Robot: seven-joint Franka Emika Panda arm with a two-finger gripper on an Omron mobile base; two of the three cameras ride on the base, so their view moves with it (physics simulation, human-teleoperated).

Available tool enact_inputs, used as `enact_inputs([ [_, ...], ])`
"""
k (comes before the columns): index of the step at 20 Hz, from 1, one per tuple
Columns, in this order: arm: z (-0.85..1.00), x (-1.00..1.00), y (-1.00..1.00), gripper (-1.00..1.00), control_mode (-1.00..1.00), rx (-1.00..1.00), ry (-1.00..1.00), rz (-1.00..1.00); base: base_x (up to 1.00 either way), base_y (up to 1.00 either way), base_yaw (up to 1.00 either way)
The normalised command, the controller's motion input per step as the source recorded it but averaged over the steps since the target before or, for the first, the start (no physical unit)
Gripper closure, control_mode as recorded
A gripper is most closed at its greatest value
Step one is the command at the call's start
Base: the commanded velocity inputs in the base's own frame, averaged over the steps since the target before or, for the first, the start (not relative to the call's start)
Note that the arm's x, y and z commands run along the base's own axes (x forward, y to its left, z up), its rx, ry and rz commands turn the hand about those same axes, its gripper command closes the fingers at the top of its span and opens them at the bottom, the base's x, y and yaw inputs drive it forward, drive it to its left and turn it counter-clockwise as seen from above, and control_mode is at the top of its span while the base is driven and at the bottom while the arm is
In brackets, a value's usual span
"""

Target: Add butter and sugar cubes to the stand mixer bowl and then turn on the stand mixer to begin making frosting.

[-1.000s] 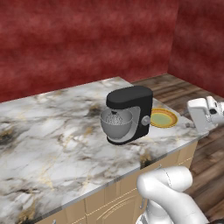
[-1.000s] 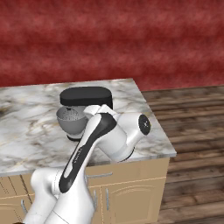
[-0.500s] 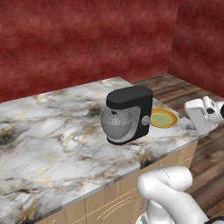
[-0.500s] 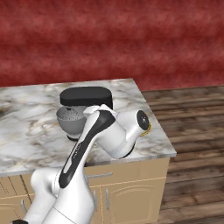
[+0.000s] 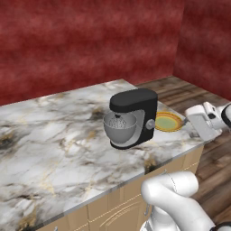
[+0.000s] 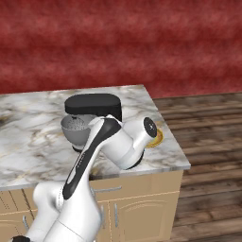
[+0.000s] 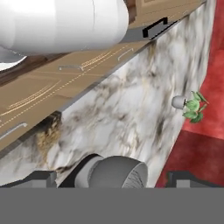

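Observation:
The black stand mixer [image 5: 137, 115] stands near the right end of the marble counter [image 5: 54, 135], with the grey metal stand mixer bowl [image 5: 119, 127] under its head. The right base view has the mixer [image 6: 93, 104] and bowl [image 6: 74, 131] partly behind my arm. My gripper [image 5: 198, 124] hovers off the counter's right edge, beside the plate. In the rolled hand view my gripper [image 7: 113, 178] is open, its tips wide apart, facing the bowl [image 7: 118, 172] side-on with nothing between them. Butter and sugar cubes are out of view.
A flat yellow-rimmed plate [image 5: 168, 122] lies right of the mixer, near the counter corner. A small potted plant [image 7: 191, 105] sits far along the counter by the red wall. Wooden cabinet fronts [image 6: 142, 208] run below the counter, and wooden floor lies to the right.
My hand has edged slightly left and down toward the counter's right end, and the forearm has turned a little. The mixer, bowl and plate have not moved.

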Motion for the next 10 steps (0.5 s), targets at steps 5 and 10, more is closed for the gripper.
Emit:
enact_inputs([
  [5, -0.22, 0.0, 0.22, -1.0, -1.0, -0.08, 0.0, 0.0, 0.0, 0.0, 0.0],
  [10, -0.2, 0.0, 0.15, -1.0, -1.0, -0.07, 0.0, 0.01, 0.0, 0.0, 0.0],
])
